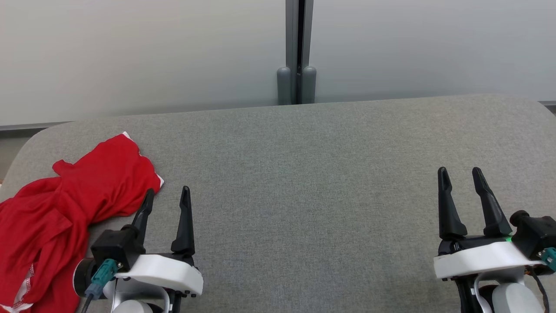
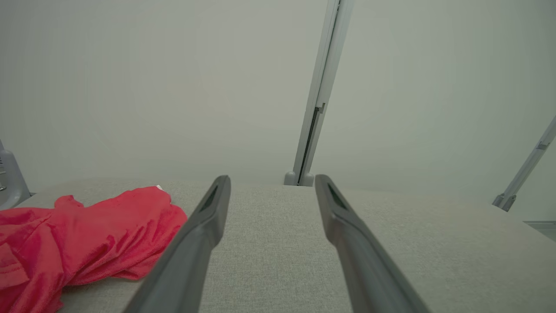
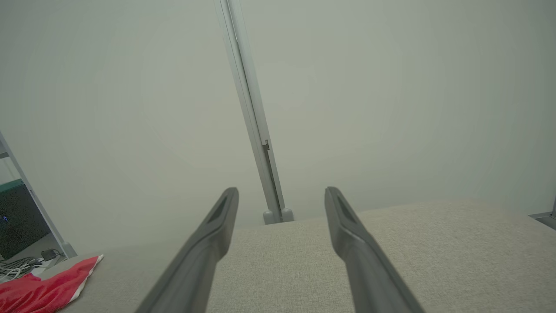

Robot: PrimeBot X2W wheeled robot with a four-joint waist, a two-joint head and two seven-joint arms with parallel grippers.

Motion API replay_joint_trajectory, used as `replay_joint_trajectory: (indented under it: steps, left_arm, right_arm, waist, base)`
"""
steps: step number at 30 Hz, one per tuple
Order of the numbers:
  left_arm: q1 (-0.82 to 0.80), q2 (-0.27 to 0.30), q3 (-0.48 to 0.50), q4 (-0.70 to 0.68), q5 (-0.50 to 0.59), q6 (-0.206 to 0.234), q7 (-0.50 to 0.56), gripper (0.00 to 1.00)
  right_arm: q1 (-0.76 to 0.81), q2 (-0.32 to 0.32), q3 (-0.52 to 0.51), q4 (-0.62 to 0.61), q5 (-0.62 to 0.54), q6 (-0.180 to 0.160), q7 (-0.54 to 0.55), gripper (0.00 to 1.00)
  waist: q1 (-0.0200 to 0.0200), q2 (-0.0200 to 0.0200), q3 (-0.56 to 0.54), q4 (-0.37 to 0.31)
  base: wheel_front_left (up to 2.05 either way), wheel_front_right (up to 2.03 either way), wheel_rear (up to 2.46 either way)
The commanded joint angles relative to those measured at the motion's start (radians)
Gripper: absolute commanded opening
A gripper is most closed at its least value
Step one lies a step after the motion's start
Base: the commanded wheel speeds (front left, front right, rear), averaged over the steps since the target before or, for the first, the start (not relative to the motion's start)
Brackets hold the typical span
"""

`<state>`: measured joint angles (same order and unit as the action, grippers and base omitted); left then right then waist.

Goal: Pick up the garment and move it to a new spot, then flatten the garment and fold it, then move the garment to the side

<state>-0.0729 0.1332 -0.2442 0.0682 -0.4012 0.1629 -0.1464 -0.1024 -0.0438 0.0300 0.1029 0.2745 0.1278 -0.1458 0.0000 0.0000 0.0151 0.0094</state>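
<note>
A crumpled red garment (image 1: 65,208) with white stitching lies bunched at the left end of the grey fabric table (image 1: 304,174); part of it runs off the lower left of the head view. In the left wrist view the garment (image 2: 87,234) sits left of my fingers. My left gripper (image 1: 167,195) is open just right of the garment, its left finger close to the cloth edge, nothing between the fingers. My right gripper (image 1: 460,176) stands open over the table's right side, far from the garment. The garment (image 3: 39,291) appears small at the lower left of the right wrist view.
A pale wall with a grey vertical post (image 1: 297,52) stands behind the table's far edge. The table's corners are rounded. Cables and a dark unit (image 3: 19,243) lie on the floor beyond the left end.
</note>
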Motion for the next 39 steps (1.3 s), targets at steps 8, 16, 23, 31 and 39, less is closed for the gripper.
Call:
replay_joint_trajectory:
  steps: [8,16,23,31,39]
  left_arm:
    - [-0.040,0.053,-0.095,0.008,0.076,0.091,-0.028,1.00]
    - [-0.039,0.063,-0.135,0.034,0.092,0.139,-0.047,1.00]
    - [-0.037,0.058,-0.142,0.052,0.124,0.126,-0.060,1.00]
    - [-0.010,0.010,-0.080,0.043,0.112,0.081,-0.077,1.00]
    - [0.026,-0.061,0.032,0.087,0.113,-0.052,-0.094,1.00]
  right_arm:
    - [-0.009,-0.007,0.012,0.008,-0.092,0.004,-0.030,1.00]
    - [0.003,-0.007,0.027,0.030,-0.143,0.004,-0.048,1.00]
    - [0.008,-0.008,0.038,0.035,-0.183,0.004,-0.063,1.00]
    - [0.007,-0.008,0.053,0.028,-0.197,0.004,-0.079,1.00]
    - [0.012,-0.008,0.047,0.082,-0.100,0.004,-0.097,1.00]
  waist:
    - [0.0000,0.0000,-0.003,0.001]
    - [0.0000,0.0000,-0.004,0.002]
    - [0.0000,0.0000,-0.005,0.004]
    - [0.0000,0.0000,-0.003,0.009]
    - [0.0000,0.0000,-0.006,0.011]
  base:
    - [0.00,0.00,0.00]
    - [0.00,0.00,0.00]
    - [0.00,0.00,0.00]
    - [0.00,0.00,0.00]
    - [0.00,0.00,0.00]
